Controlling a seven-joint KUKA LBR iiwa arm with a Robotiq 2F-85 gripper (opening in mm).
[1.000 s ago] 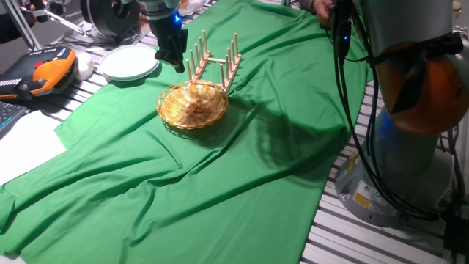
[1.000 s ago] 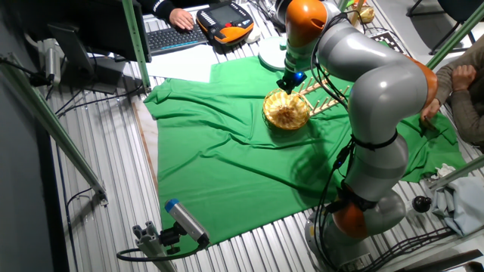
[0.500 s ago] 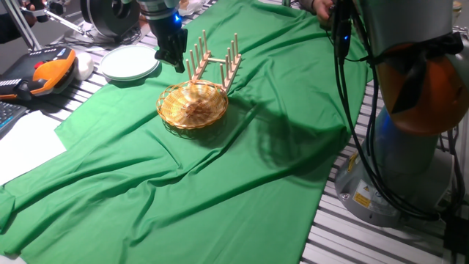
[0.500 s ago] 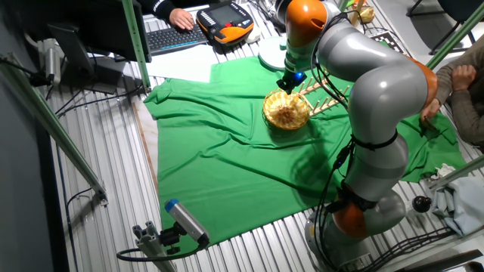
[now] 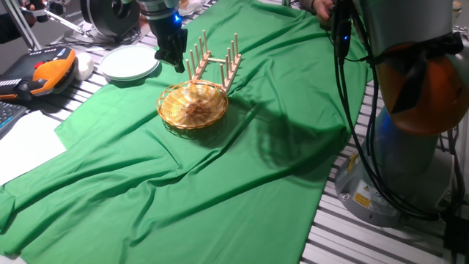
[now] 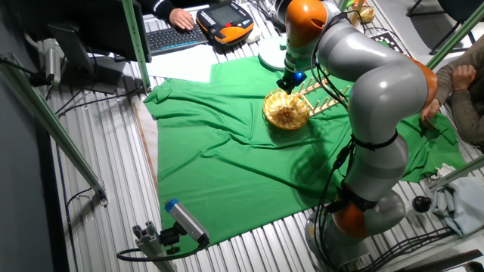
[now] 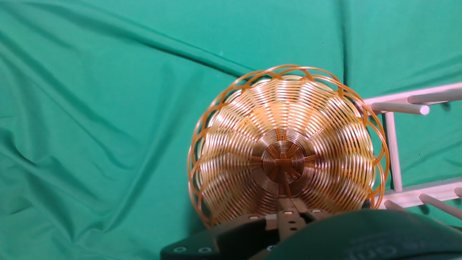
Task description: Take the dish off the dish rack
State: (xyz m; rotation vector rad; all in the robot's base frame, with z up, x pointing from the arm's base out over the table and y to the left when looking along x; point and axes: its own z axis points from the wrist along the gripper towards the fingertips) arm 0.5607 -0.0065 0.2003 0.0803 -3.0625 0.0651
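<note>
The dish [image 5: 193, 105] is a golden wicker bowl that sits open side up on the green cloth. Its far rim is against the near end of the dish rack [image 5: 216, 62], a small light-wood rack with upright pegs. Whether the rim rests on the rack's base I cannot tell. My gripper [image 5: 178, 64] hangs above the dish's far left rim, beside the rack, apart from both. Its dark fingers look closed together and hold nothing. In the hand view the dish [image 7: 287, 155] fills the middle, the rack [image 7: 404, 144] is at the right, and my gripper [image 7: 290, 215] shows at the bottom edge.
Stacked white plates [image 5: 129, 63] lie left of the rack at the cloth's edge. An orange pendant [image 5: 45, 73] and a keyboard lie further left. The green cloth [image 5: 220, 176] is wrinkled. The arm's base [image 5: 410, 147] stands at the right. A person's hand [image 6: 180, 17] rests at the far side.
</note>
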